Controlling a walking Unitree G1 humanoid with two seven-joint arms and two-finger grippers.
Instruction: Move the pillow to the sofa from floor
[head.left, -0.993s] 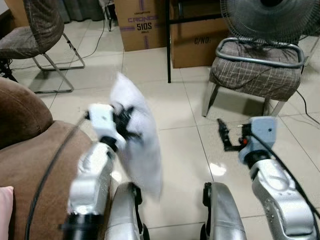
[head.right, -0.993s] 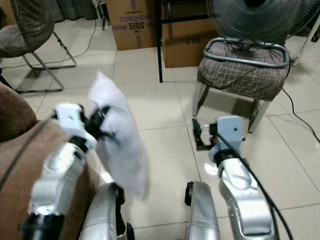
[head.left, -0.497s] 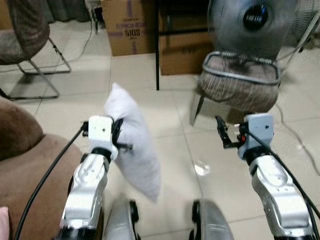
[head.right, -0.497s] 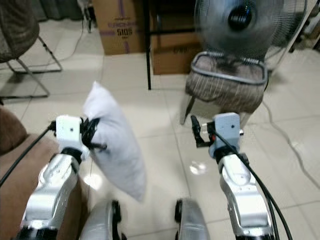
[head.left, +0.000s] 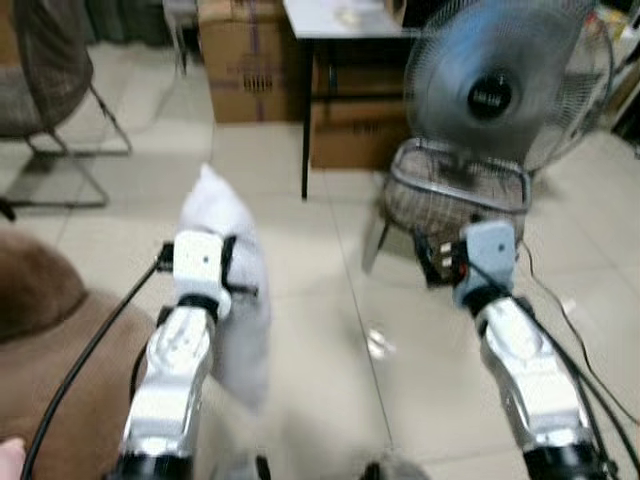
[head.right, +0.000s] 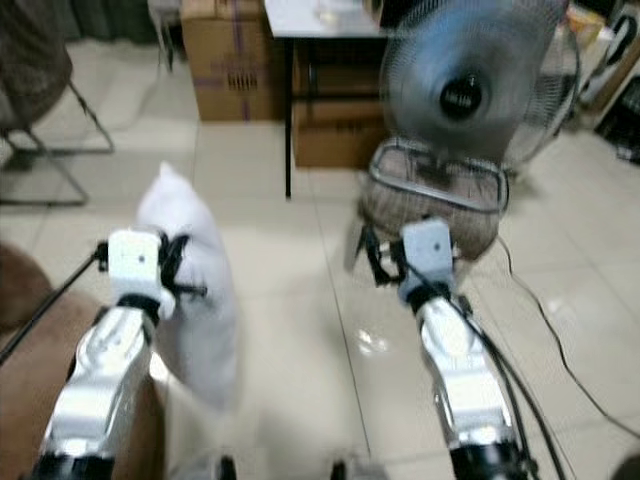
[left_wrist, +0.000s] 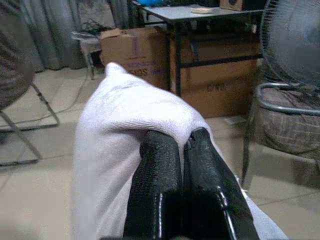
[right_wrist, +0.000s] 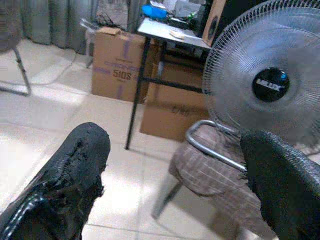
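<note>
While our left gripper (left_wrist: 182, 165) clamps the white pillow (head.left: 232, 280) aloft over tile beside the brown sofa (head.left: 50, 350), our right gripper (right_wrist: 175, 170) hangs spread, empty, before the fan (head.left: 510, 85).

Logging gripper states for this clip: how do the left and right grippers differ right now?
The left gripper is shut on the white pillow, which hangs off the floor beside the brown sofa; the right gripper holds nothing. The left's fingers press together on the fabric; the right's fingers stand wide apart, with the fan beyond them. Both are raised in front of the robot.
</note>
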